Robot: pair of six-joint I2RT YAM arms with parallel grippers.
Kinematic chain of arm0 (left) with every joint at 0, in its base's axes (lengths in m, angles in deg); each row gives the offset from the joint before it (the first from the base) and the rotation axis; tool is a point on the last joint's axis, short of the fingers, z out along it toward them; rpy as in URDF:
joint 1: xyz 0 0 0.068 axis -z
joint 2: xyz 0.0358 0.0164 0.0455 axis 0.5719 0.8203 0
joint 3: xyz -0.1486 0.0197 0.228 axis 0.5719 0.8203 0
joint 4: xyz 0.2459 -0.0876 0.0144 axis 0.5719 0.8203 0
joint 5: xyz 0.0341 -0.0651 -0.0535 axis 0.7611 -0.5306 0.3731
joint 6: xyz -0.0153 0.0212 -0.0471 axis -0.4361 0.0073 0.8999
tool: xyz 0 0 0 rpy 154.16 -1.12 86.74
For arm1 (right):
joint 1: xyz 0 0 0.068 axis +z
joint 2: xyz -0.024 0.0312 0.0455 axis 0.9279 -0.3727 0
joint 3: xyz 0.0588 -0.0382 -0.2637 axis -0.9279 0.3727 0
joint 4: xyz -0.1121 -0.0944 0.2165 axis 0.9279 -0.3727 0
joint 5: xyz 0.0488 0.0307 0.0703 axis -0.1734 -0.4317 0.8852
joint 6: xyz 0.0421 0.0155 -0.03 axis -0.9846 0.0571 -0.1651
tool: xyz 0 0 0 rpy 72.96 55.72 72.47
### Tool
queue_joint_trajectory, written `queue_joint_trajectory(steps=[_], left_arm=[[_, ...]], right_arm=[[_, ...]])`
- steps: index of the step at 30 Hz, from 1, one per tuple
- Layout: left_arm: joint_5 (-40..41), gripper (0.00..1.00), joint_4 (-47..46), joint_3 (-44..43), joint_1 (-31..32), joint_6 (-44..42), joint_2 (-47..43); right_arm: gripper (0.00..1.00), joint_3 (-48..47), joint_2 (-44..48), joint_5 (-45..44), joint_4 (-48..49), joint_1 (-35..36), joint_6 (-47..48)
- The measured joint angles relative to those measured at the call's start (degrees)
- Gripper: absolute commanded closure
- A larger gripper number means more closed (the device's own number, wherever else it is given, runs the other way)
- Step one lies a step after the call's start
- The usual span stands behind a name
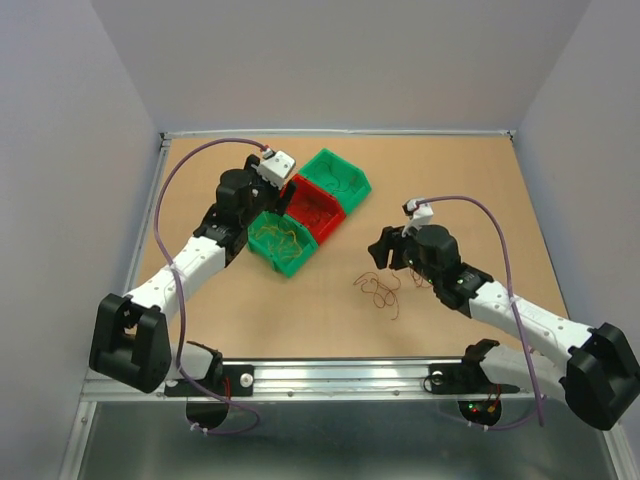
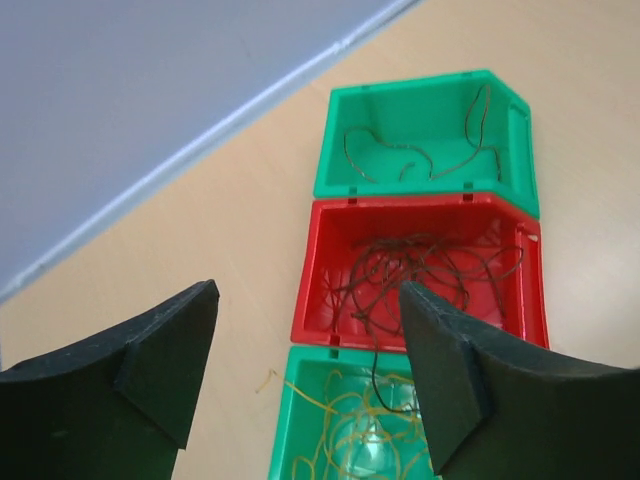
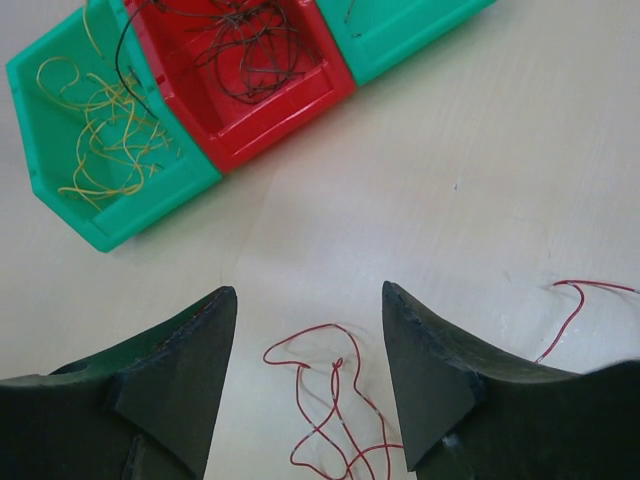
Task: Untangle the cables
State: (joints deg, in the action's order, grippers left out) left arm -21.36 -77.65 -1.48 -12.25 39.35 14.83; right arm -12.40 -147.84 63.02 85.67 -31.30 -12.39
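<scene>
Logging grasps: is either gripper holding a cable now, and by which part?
Nothing is held. The left gripper is open by the bins; the right gripper is open over the red cables lying on the table.

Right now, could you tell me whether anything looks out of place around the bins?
One dark strand trails from the red bin over its wall into the green bin of yellow wires; red wires lie loose on the table.

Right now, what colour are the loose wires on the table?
Red wires, best in right wrist view.
</scene>
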Motion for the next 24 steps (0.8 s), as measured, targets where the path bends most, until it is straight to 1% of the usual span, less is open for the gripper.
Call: queue_joint_trajectory(steps=[2,4,6,7,10,15,24], left_arm=[[-0.2,0.28,1.2,0.1,-0.9,0.9,0.7],[-0.2,0.38,2.2,0.3,-1.7,1.6,1.7],[-1.0,0.51,2.7,0.3,-2.6,1.7,3.8],[-1.8,0.6,3.1,0.3,-3.0,1.8,5.2],[-3.9,0.61,5.0,0.3,-4.2,2.0,9.8],[-6.4,0.55,10.1,-1.0,-5.2,2.0,16.0],[-8.6,0.55,12.3,-3.3,-5.4,2.0,16.6]], right_arm=[[0.36,0.0,0.2,-0.5,0.8,0.0,0.0],[0.37,0.0,1.0,-1.4,1.2,0.0,0.0],[0.37,0.0,1.8,-2.0,1.5,0.0,-0.1],[0.37,0.0,2.4,-2.4,1.7,0.0,-0.2],[0.37,0.0,3.9,-2.9,2.3,0.0,-0.4],[0.37,0.1,4.2,-3.6,3.0,0.0,-0.4],[0.37,0.5,5.0,-4.5,3.1,0.0,-0.3]])
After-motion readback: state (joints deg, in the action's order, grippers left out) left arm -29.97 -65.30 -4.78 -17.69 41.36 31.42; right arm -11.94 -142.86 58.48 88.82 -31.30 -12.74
